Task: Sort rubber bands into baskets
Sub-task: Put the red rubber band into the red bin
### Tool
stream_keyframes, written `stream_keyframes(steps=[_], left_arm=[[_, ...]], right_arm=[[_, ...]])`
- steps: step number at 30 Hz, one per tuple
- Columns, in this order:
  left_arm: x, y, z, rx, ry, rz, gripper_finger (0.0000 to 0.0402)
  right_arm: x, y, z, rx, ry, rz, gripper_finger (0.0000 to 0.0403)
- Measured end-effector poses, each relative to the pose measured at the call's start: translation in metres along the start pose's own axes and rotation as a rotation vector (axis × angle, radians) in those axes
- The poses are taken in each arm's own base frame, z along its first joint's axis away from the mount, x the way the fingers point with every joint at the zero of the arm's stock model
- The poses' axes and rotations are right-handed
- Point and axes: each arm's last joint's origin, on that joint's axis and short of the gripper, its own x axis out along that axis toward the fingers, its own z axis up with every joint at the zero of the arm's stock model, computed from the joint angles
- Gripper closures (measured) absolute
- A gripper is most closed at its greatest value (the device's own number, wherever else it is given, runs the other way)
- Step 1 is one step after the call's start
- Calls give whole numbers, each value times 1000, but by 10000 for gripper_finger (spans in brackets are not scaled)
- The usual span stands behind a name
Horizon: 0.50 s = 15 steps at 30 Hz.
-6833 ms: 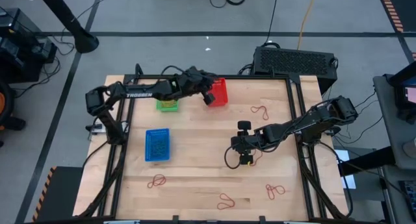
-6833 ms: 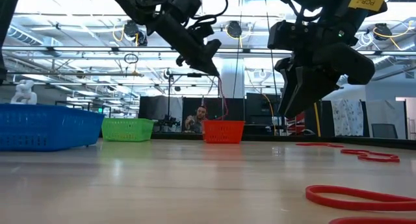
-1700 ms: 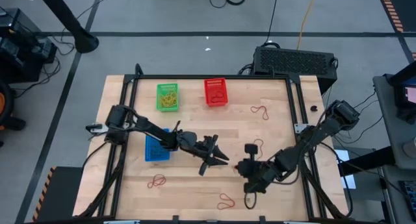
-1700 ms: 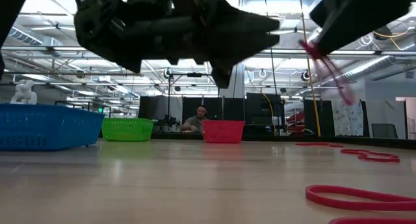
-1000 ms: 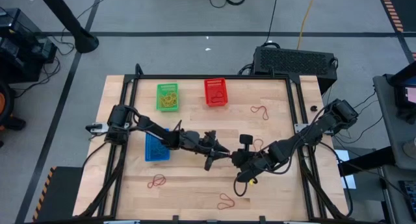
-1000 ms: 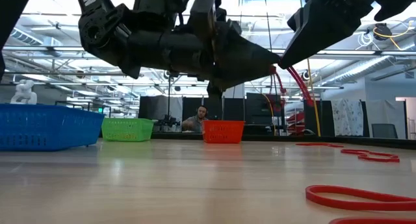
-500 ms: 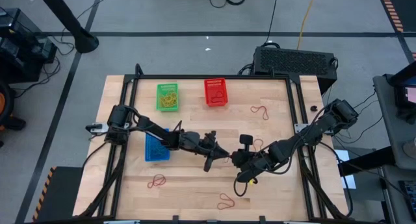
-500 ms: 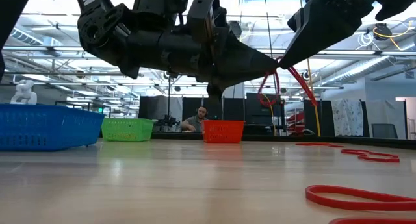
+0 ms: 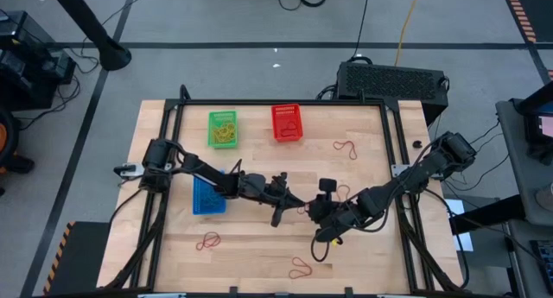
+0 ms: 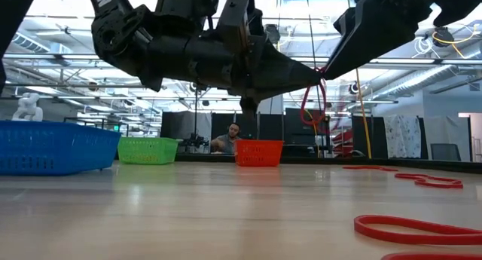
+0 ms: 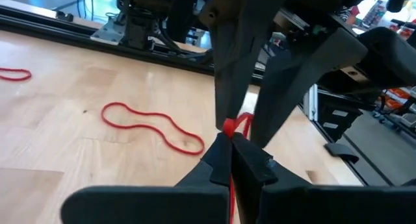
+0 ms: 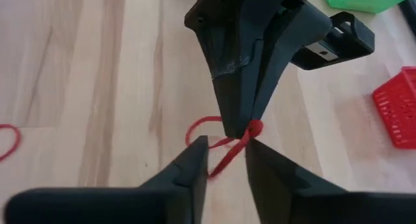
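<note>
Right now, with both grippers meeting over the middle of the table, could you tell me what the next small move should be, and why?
Probably the right gripper should back away. Its jaws stand open around the red rubber band, while the left gripper is shut on the band, so the handover looks done and the left arm can carry it toward the red basket.

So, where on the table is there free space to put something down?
Bare wood lies between the red basket and the two grippers, and along the left edge below the blue basket. The middle is crowded: the left gripper and right gripper meet there over a red rubber band.
</note>
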Motion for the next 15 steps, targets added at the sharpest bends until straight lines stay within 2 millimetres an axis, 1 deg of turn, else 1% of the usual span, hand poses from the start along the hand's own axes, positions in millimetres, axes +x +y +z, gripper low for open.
stream_keyframes(steps=[3, 7, 11, 15], left_arm=[[-3, 8, 7, -1, -3, 24, 399], [-11, 22, 26, 41, 8, 80, 400], [-26, 41, 50, 106, 14, 216, 400], [-46, 66, 76, 171, 4, 429, 400]], right_arm=[[0, -2, -1, -4, 4, -21, 280], [1, -3, -3, -2, 25, -26, 255], [0, -3, -3, 15, 18, -53, 250], [0, -5, -5, 3, 35, -72, 255]])
